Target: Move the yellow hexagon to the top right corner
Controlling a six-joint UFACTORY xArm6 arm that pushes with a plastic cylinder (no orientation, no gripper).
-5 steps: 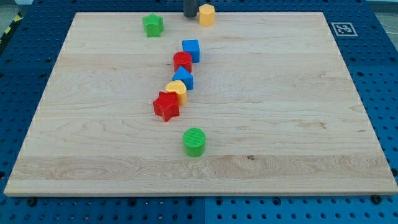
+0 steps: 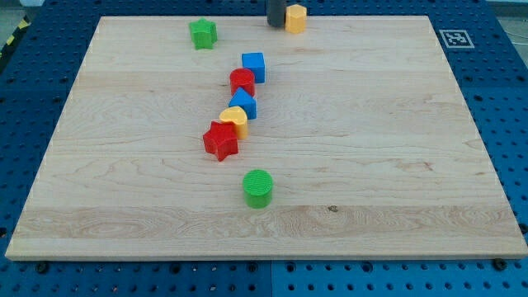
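Note:
The yellow hexagon (image 2: 295,17) sits at the board's top edge, a little right of the middle. My tip (image 2: 275,24) is at the end of the dark rod, touching the hexagon's left side. The board's top right corner (image 2: 421,20) lies well to the right of the hexagon.
A green star (image 2: 202,33) sits at the top left of the middle. A line of blocks runs down the middle: blue cube (image 2: 254,66), red cylinder (image 2: 242,81), blue block (image 2: 244,104), yellow block (image 2: 235,120), red star (image 2: 220,140). A green cylinder (image 2: 258,188) lies below. A marker tag (image 2: 454,38) is off the board at the right.
My tip and the yellow hexagon have both moved to the right along the top edge. The other blocks have not moved.

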